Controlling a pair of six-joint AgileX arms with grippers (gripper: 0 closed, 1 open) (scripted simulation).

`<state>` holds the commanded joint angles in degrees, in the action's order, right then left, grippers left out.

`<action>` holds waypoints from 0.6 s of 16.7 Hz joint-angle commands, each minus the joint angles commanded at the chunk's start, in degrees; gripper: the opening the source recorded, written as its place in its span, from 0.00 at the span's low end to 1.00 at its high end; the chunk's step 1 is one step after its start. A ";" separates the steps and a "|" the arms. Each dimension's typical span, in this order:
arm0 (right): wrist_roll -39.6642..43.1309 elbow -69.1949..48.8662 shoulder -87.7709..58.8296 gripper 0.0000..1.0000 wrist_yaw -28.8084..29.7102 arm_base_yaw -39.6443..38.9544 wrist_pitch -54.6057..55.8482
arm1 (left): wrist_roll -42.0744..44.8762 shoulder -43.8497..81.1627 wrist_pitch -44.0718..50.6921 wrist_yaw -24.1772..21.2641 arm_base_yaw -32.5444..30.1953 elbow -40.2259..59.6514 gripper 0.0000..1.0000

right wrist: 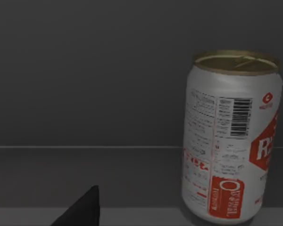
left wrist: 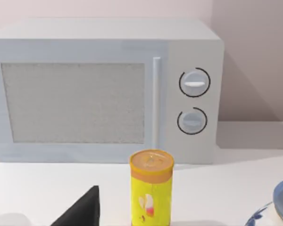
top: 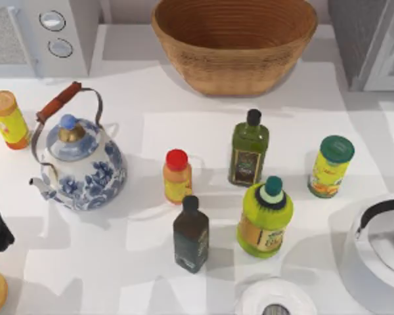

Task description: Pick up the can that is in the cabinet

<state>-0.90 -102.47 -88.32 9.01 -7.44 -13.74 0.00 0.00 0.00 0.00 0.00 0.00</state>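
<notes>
My right tool (right wrist: 80, 209), grip state untellable, faces the upright can (right wrist: 231, 136) inside the cabinet (top: 371, 42) at the worktop's one o'clock; next, close around it.

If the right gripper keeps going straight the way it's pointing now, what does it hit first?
Probably the dark back wall of the cabinet. In the right wrist view the white and red can stands upright off to one side of the line, so the gripper might pass beside it, though depth is hard to judge.
</notes>
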 joint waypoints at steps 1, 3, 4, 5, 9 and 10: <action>0.00 0.00 -0.02 1.00 -0.01 0.01 0.02 | 0.00 0.00 0.00 0.00 0.00 0.00 1.00; 0.00 0.36 0.11 1.00 0.08 -0.27 -0.14 | 0.00 0.00 0.00 0.00 0.00 0.00 1.00; 0.00 0.18 -0.01 1.00 0.08 -0.25 -0.14 | 0.00 0.00 0.00 0.00 0.00 0.00 1.00; 0.00 -0.56 -0.58 1.00 0.06 -0.15 -0.16 | 0.00 0.00 0.00 0.00 0.00 0.00 1.00; 0.00 -6.83 -6.08 1.00 -0.40 0.52 -0.73 | 0.00 0.00 0.00 0.00 0.00 0.00 1.00; 0.00 -8.71 -7.77 1.00 -0.58 0.72 -0.92 | 0.00 0.00 0.00 0.00 0.00 0.00 1.00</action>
<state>-0.89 -111.18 -96.09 8.42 -6.72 -14.66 0.00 0.00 0.00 0.00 0.00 0.00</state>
